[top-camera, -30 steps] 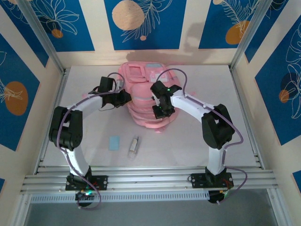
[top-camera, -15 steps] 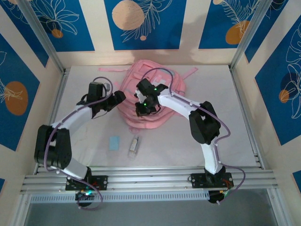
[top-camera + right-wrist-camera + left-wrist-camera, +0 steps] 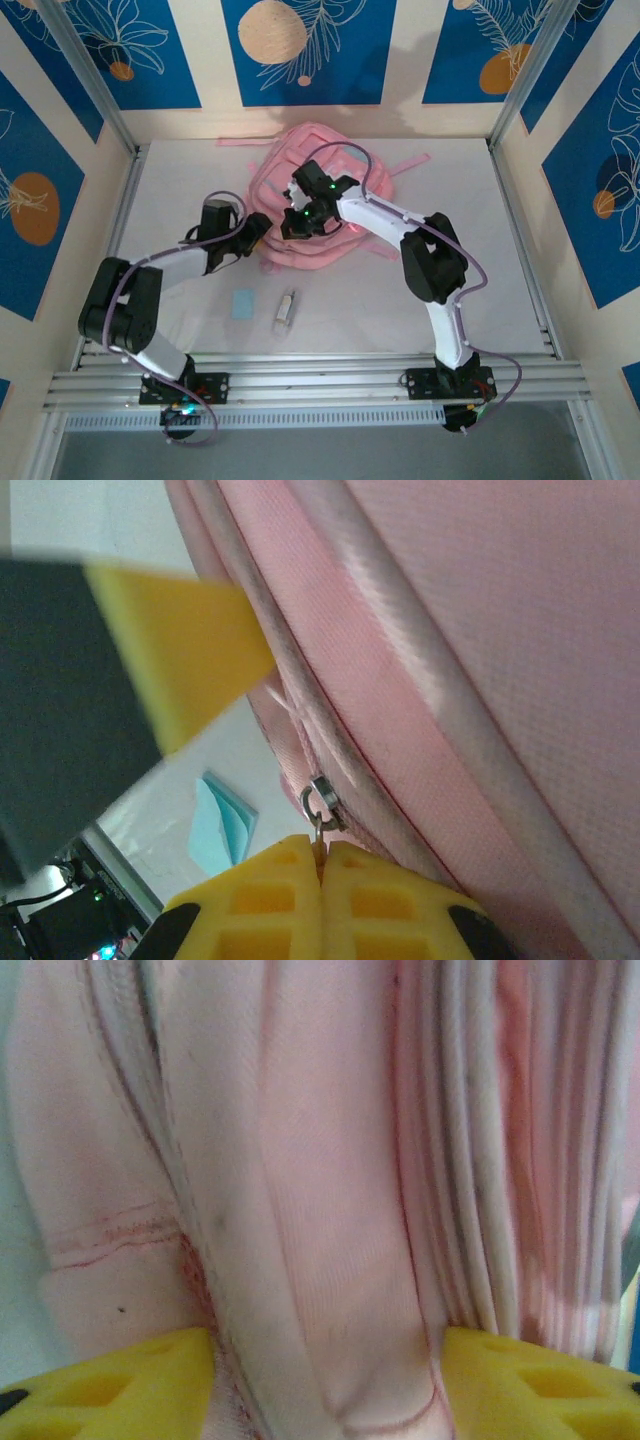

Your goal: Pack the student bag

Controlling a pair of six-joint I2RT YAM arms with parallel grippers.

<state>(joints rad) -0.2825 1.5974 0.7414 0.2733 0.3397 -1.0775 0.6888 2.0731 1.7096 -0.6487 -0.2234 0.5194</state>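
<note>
TWO ARMS, ONE ZIP: The bag (image 3: 325,255) lies slumped toward the back of the table (image 3: 490,250). At the bag's near-left edge, the left gripper (image 3: 256,232) has a thick fold of pink fabric between its yellow fingers (image 3: 110,1385). It is still closing, not yet clamped on the bag. Just right of it, over the bag's near face, the right gripper (image 3: 292,220) is pinched tight on the zip pull (image 3: 319,802), its fingertips meeting below the small metal ring. A blue card (image 3: 243,303) and a small pale item (image 3: 286,310) lie on the bag's near side, apart from it.

The likely trouble is in the zip. The pull is a thin tab taken at its very end, and a tug off the line of the track could slide it out of the pinch. The bag is soft and looks unweighted. If the left hold on the fold, once made, gives, the whole bag may drag along with the pull rather than open. Loose folds beside the track could also jam in it.
</note>
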